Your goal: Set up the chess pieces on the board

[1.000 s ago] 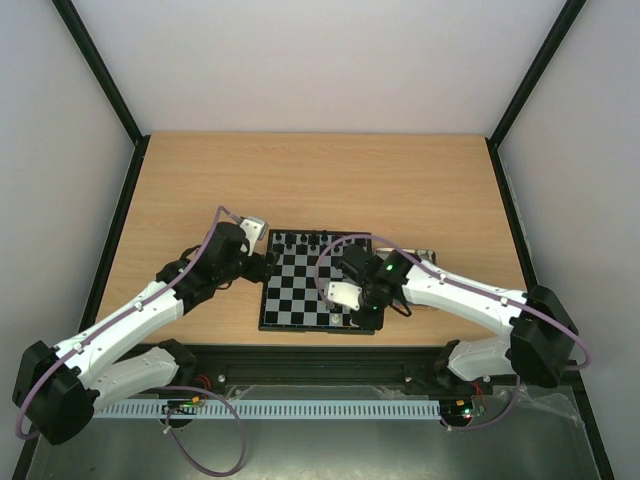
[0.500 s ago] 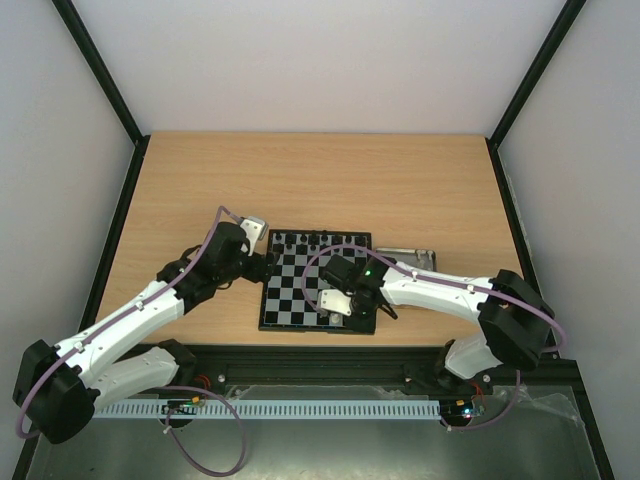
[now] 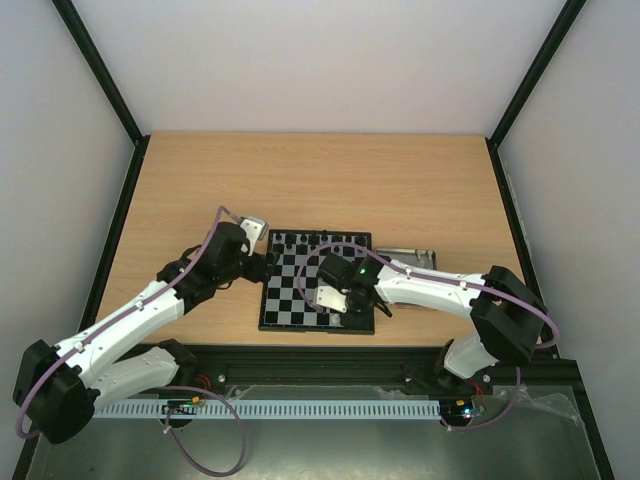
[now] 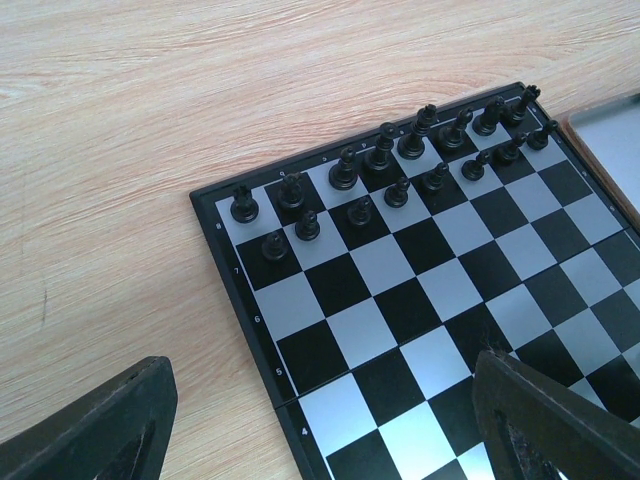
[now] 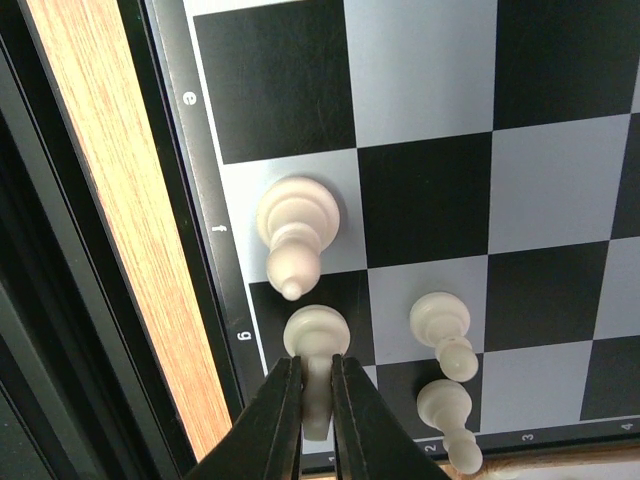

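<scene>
The board [image 3: 290, 295] lies on the wooden table [image 3: 300, 180], at the middle of its near edge, between the two arms. The black pieces [image 4: 400, 150] fill the two far rows of the board, each upright on its own square.

The cream-white chess pieces [image 5: 445, 335] that can be seen are four, all at the near right corner of the board. A larger one [image 5: 297, 232] stands on a pale square in the nearest row, beside the letter f on the border. Two small ones stand in the second row, one on a pale square and one [image 5: 447, 410] on the dark square at the right end.

The fourth, a cream-white piece [image 5: 316, 335], has its base on the dark square next to the letter g. The right gripper [image 5: 314, 375] comes down on it from above. Its two fingers [image 5: 285, 400] are drawn almost together and pinch the slim upper part of the figure.

The left gripper [image 4: 320, 440] hangs over the left edge of the board with its fingers [image 4: 100, 430] spread wide and nothing between them.

Just right of the board lies a shiny metal tray [image 3: 405, 255], its long side parallel to the board's far edge. In the top view its inside is a bright glare (too small there to say what, if anything, lies in it). The left wrist view catches only one corner of the tray [image 4: 610, 135], showing smooth grey metal.
</scene>
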`<control>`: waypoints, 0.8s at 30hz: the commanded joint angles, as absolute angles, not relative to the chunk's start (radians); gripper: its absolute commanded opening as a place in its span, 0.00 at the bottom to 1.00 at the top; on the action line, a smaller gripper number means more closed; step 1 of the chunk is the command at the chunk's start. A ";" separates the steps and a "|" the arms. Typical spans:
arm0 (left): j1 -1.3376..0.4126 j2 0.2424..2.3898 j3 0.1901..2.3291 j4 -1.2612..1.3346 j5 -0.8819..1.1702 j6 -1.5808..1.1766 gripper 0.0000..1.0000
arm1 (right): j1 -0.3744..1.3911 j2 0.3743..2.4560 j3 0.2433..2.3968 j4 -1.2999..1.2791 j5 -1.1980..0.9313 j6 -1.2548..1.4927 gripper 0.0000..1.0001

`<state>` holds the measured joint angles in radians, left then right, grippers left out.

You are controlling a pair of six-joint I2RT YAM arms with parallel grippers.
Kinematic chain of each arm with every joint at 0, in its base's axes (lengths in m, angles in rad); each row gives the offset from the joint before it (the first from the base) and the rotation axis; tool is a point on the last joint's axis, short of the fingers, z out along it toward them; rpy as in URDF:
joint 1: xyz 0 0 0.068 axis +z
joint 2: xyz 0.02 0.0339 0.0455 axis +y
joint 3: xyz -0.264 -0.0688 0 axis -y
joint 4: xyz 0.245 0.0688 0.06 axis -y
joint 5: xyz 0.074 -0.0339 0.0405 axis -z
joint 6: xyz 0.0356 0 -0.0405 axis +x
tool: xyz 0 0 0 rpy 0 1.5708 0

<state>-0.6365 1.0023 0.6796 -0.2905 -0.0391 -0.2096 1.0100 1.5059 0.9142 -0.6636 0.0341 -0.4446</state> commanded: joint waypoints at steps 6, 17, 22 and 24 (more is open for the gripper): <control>-0.641 1.006 0.678 -0.290 -0.048 -0.209 0.84 | 1.019 1.506 0.929 -0.688 0.033 -0.426 0.21; -0.642 1.004 0.677 -0.290 -0.046 -0.209 0.84 | 0.777 1.343 0.974 -0.737 -0.088 -0.391 0.30; -0.641 1.012 0.679 -0.290 -0.038 -0.208 0.84 | 0.528 1.343 0.939 -0.666 0.048 -0.301 0.22; -0.641 1.012 0.681 -0.289 -0.035 -0.209 0.84 | 0.410 1.359 0.951 -0.675 0.018 -0.292 0.22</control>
